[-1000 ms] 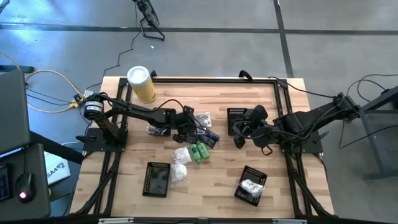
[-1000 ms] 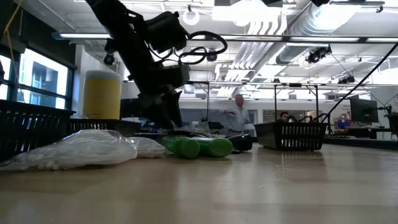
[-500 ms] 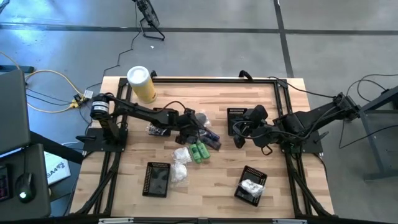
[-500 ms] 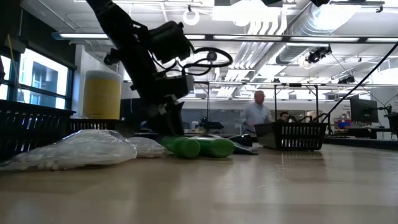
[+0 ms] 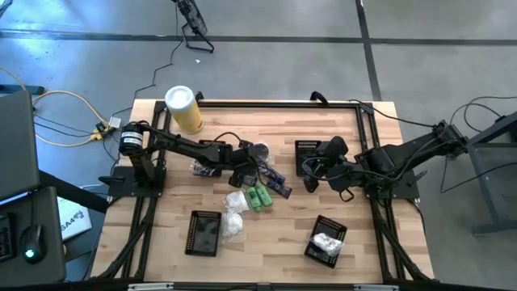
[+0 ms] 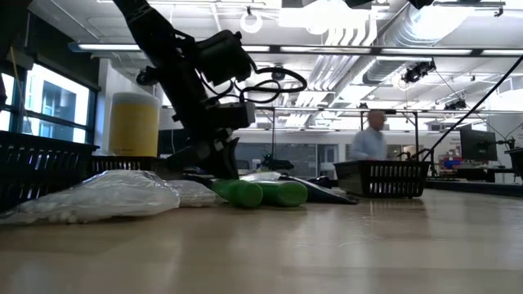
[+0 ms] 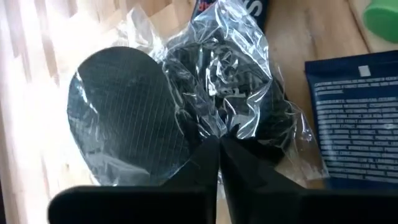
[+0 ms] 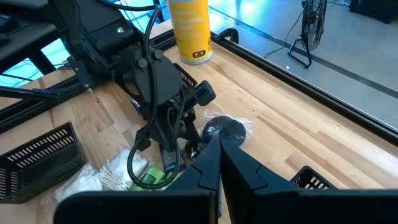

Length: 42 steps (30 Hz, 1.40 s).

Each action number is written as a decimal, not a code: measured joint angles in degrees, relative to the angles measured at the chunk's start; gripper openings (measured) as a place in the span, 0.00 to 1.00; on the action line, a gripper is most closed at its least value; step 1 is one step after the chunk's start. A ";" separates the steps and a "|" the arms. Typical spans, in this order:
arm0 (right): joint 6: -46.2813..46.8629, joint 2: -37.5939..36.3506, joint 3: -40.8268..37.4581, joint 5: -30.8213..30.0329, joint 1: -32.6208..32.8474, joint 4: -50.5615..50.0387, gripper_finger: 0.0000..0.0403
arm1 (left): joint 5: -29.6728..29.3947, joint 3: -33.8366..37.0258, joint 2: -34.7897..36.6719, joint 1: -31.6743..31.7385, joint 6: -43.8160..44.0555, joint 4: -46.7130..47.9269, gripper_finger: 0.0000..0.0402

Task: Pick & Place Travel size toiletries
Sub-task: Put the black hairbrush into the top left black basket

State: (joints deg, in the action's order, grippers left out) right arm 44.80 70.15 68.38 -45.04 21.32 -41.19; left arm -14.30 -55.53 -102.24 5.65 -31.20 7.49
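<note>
The toiletries lie in a cluster at mid-table. It holds two green bottles, white packets, a dark blue tube and a silvery-clear packet with dark round contents. My left gripper is low over this cluster, shut at the clear packet. The blue tube lies flat beside it. My right gripper hangs shut above the table right of the cluster, touching nothing. My left gripper pinches the crumpled clear film of the silvery-clear packet between its two fingertips, between the packet's two dark round lumps. The fingers slant down from the table's left. The packet lies on the table.
A tall yellow canister stands at the far left. Black mesh baskets sit near left, near right with a white packet inside, and far right of centre. Another packet lies under the left arm. A person walks in the room behind.
My left gripper has moved down a little within the cluster. The dark blue tube has slid toward the table's right and near side. A person in the background has walked to the right.
</note>
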 joint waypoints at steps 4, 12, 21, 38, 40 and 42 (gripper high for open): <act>0.00 0.00 0.02 0.00 0.00 0.00 0.01 | -0.95 0.00 0.03 -0.04 0.00 0.01 0.01; 0.24 0.00 0.00 0.04 0.00 0.11 0.01 | -1.21 0.04 3.61 -0.04 -0.02 0.41 0.00; 0.42 0.00 0.02 0.15 -0.01 0.24 0.01 | -1.52 0.04 9.41 -0.02 -1.08 0.60 0.00; 0.02 0.00 0.02 0.00 -0.02 -0.17 0.01 | -1.96 0.00 22.82 -0.04 0.87 7.11 0.00; 0.02 0.00 0.02 0.00 -0.02 -0.17 0.01 | -1.96 -0.01 24.84 -0.04 1.92 7.85 0.00; 0.02 0.00 0.01 0.00 -0.01 -0.17 0.01 | -2.00 -0.02 26.85 -0.04 2.87 10.09 0.00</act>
State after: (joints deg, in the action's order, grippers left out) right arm 44.82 70.15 68.39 -45.04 21.31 -41.36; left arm -16.29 -55.55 -75.39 5.61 -28.33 17.57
